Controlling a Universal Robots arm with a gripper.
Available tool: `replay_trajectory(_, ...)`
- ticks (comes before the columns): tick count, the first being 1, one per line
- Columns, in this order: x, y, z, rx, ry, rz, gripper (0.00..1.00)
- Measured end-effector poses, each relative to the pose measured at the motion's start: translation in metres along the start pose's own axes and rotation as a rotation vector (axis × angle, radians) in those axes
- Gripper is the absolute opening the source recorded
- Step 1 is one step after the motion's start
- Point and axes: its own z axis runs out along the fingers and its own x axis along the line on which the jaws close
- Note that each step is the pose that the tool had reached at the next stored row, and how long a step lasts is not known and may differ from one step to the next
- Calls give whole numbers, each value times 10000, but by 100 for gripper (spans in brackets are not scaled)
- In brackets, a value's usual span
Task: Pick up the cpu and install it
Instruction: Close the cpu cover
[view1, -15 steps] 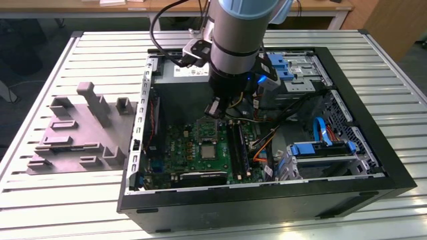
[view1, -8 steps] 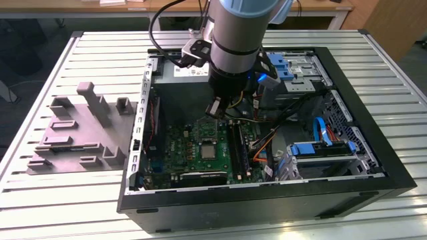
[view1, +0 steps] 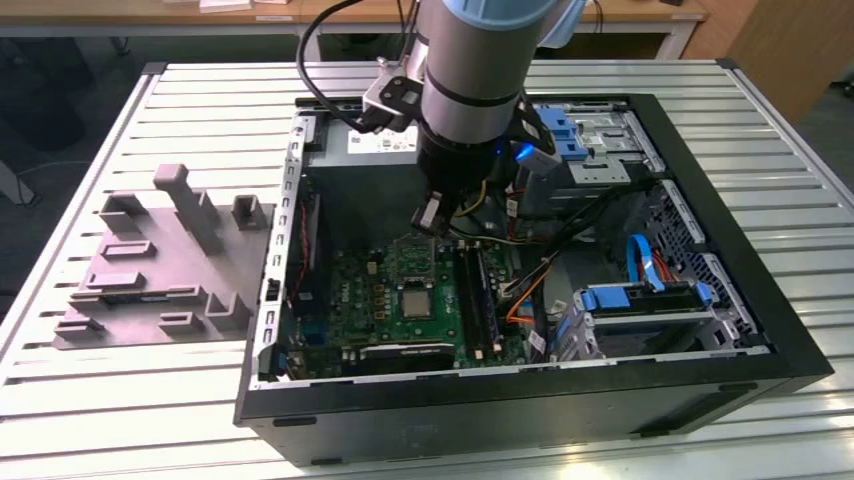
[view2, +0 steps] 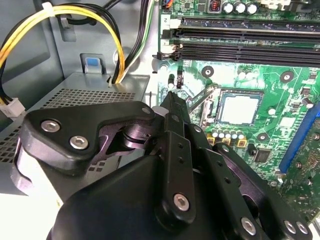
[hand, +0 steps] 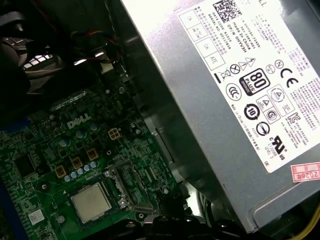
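- The cpu (view2: 239, 108) is a small flat square with a silvery-grey metal top and a pale rim; it sits flat in the socket on the green motherboard (view2: 295, 65), right of centre in the second wrist view, and low and left of centre in the first wrist view (hand: 90, 201)
- By my judgement it is light, stiff and fragile: the smooth lid may be slippery, the underside contacts want no scraping, so the safe hold is on two opposite edges, kept level
- The socket's retention frame (hand: 131, 186) appears swung open just beside the chip
- The end effector (view2: 172, 97) hangs above the board, its dark fingertips close together with nothing seen between them; the chip lies just beyond the tip, apart from it, not touching
- In the exterior view the arm reaches down into the open computer case (view1: 747, 300) at frame centre, on the slatted worktop (view1: 134, 400), with the grey power supply (hand: 240, 100) close by
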Motion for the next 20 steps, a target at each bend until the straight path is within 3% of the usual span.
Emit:
replay_trajectory(14,-2,4,-32,-65,42,-30,11)
replay_trajectory(18,-1,3,-32,68,313,-120,11)
replay_trajectory(20,5,1,-33,96,381,-187,11)
